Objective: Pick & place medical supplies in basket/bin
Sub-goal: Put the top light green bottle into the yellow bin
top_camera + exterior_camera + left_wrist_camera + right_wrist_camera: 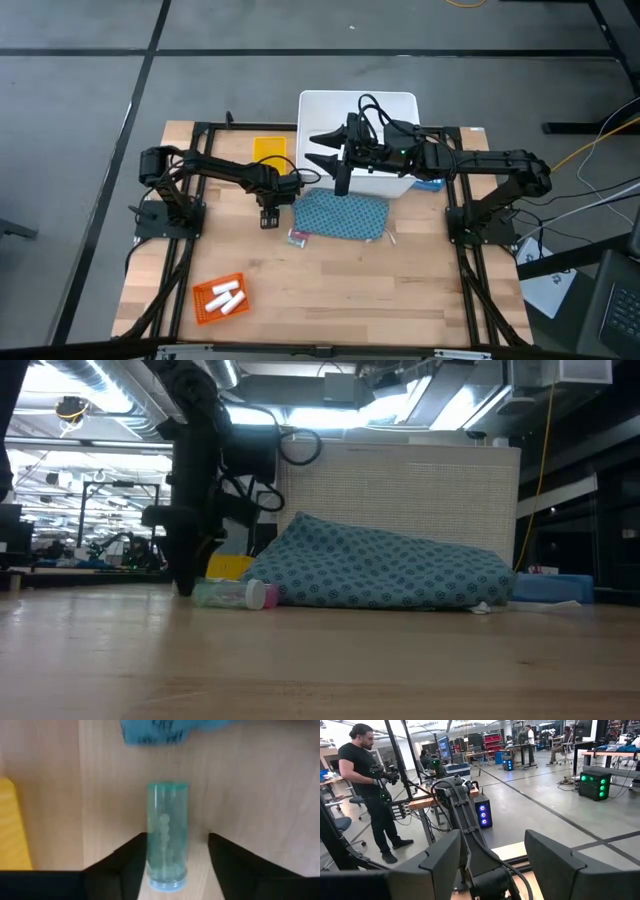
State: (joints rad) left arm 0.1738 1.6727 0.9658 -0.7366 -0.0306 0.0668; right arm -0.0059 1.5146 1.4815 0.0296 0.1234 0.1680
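A clear pale green tube (166, 820) lies on its side on the wooden table, left of the teal patterned pouch (340, 215). In the low view a pink-red piece (270, 596) shows at its right end. My left gripper (177, 836) points down, open, low over the table. Its fingers stand on either side of the tube's left half. The white bin (310, 100) stands at the far middle. Three white rolls (228, 297) lie in the orange tray (200, 292) near the front left. My right gripper (322, 150) hangs open and level above the bin. My left gripper comes at the green tube from above, its fingers along the tube's two long sides. One finger (132, 865) shows right against the tube's side (150, 845); the other stands clear. Whether any finger touches the tube, I cannot tell. The tube lies flat on the table.
A yellow tray (269, 147) lies left of the bin, beyond my left gripper. A blue box (555, 588) sits right of the bin. Black frame rails run along the table's left and right sides. Bare wood lies at the front middle. A person stands in the room beyond.
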